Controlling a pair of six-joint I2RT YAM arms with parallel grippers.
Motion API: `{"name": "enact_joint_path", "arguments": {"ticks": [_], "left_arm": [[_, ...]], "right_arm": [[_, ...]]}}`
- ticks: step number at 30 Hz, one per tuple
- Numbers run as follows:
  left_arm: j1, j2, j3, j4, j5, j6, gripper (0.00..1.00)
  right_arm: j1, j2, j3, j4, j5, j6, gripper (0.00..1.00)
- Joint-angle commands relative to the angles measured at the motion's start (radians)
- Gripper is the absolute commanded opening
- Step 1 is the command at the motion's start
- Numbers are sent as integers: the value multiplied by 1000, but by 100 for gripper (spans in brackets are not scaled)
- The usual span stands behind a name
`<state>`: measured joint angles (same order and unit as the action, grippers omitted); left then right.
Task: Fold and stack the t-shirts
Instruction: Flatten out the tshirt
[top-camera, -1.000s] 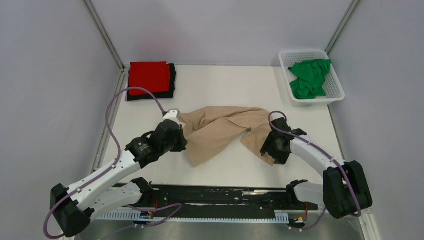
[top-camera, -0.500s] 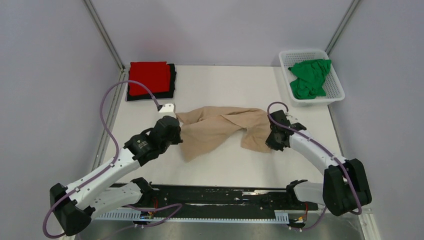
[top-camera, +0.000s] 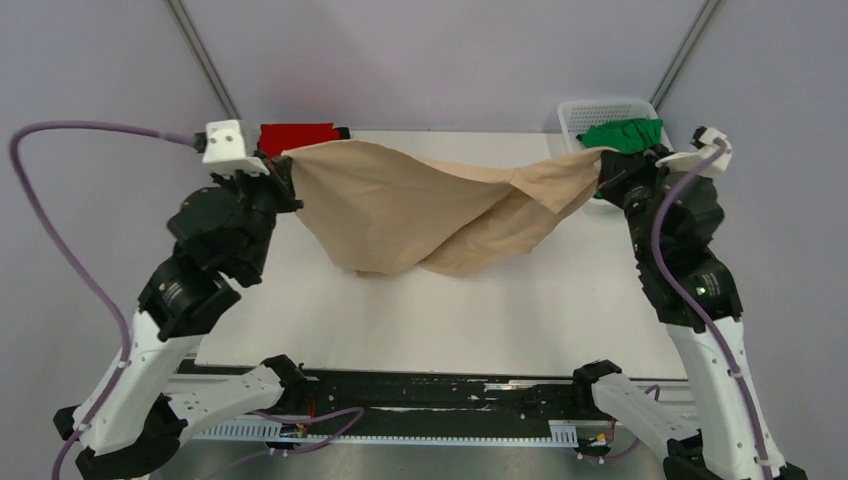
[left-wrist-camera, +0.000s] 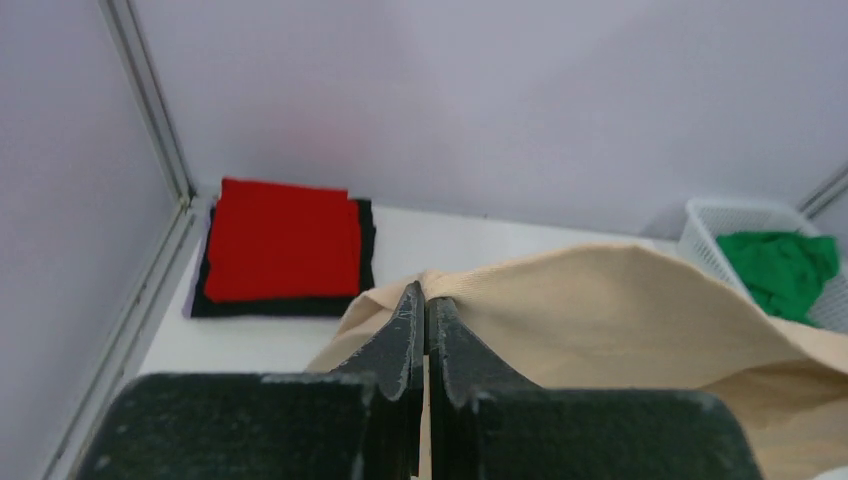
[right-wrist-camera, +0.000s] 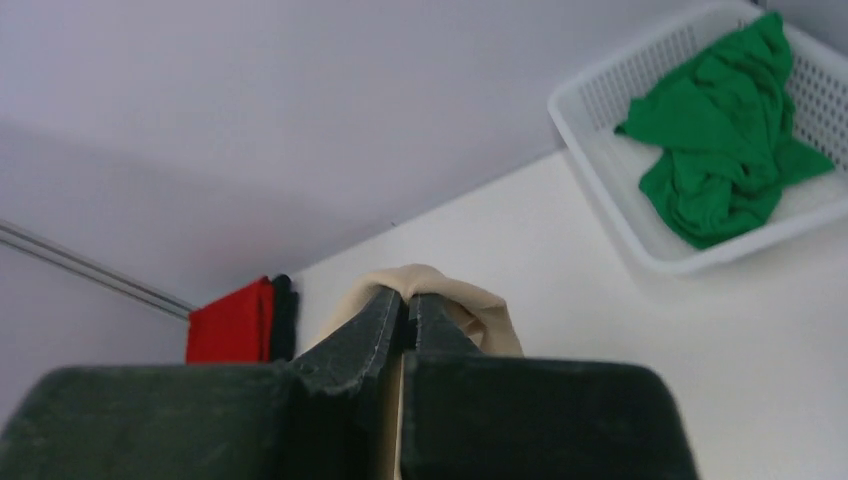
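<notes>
The beige t-shirt hangs stretched in the air between both raised arms, its lower folds sagging toward the table. My left gripper is shut on its left corner; my right gripper is shut on its right corner. A folded red t-shirt lies on a folded black t-shirt at the far left of the table. A crumpled green t-shirt fills the basket at the far right.
The white lattice basket stands at the table's far right corner, close behind my right gripper. Metal frame posts rise at both back corners. The white table lies below the hanging cloth.
Both arms have risen from the table and spread apart, lifting the beige t-shirt off the surface. The right gripper shut on the cloth's right end during this time.
</notes>
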<state>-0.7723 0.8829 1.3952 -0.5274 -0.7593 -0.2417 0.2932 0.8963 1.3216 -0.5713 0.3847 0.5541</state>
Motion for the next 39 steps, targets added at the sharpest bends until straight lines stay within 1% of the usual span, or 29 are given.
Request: {"name": "enact_joint_path", "arguments": {"ticks": [1,2,3,4,7,10,12,15,17,20,22,23,24,25,26,27,28,29,30,31,32,33,34,35,36,37,38,39], "left_arm": [[-2,-41,224,67,122,194,0],[-2,-54,246,69,191,212,0],[-2,-67,286,73,223,219,0],[-2,-74,303,75,285,231,0],[-2,-99,392,67,393,240,0],[-2,-107,451,54,503,265,0],[-2,-107,487,50,536,273,0],[-2,-87,547,42,544,281,0],[-2,-69,574,39,532,292,0],[-2,-43,587,46,464,309,0],[-2,-25,571,62,395,320,0],[-2,-12,541,72,323,332,0],[-2,-7,520,101,284,342,0],[-2,6,465,118,176,365,0],[-2,26,392,180,109,387,0],[-2,38,352,227,-40,444,0],[-2,72,265,331,-104,480,0],[1,92,225,435,-216,549,0],[14,143,173,453,-247,559,0],[64,171,163,403,-256,493,0],[109,226,161,338,-228,432,0],[219,255,161,226,-119,288,0],[272,314,139,197,-67,234,0],[351,343,118,196,7,185,0],[396,402,57,220,34,186,0],[411,432,25,292,96,202,0],[440,506,-25,321,125,205,1],[454,546,-37,346,199,193,2]], "right_arm": [[-3,-72,177,80,-40,-138,0],[-3,-79,234,87,-69,-156,0],[-3,-83,280,89,-106,-167,0],[-2,-87,320,89,-143,-178,0],[-3,-97,436,89,-252,-200,0],[-2,-93,542,86,-320,-220,0],[-2,-75,616,65,-344,-242,0],[-3,-46,707,25,-328,-270,0],[-3,-38,726,25,-301,-289,0],[-2,-17,738,37,-259,-322,0],[-3,7,729,50,-231,-348,0],[-3,18,718,57,-215,-360,0],[-3,32,694,66,-189,-372,0],[-3,47,669,79,-157,-389,0],[-3,63,634,97,-113,-407,0],[-3,81,595,124,-61,-425,0],[-3,99,545,161,-14,-447,0],[-3,121,493,200,30,-476,0],[-3,149,449,238,69,-499,0],[-5,178,403,267,108,-510,0],[-13,210,365,301,126,-518,0],[-23,240,320,323,129,-516,0],[-41,275,274,342,126,-496,0],[-62,308,227,360,104,-464,0],[-88,346,182,367,66,-430,0],[-112,391,143,369,29,-384,0],[-132,441,108,369,-3,-339,0],[-150,494,82,369,-37,-295,1]]}}
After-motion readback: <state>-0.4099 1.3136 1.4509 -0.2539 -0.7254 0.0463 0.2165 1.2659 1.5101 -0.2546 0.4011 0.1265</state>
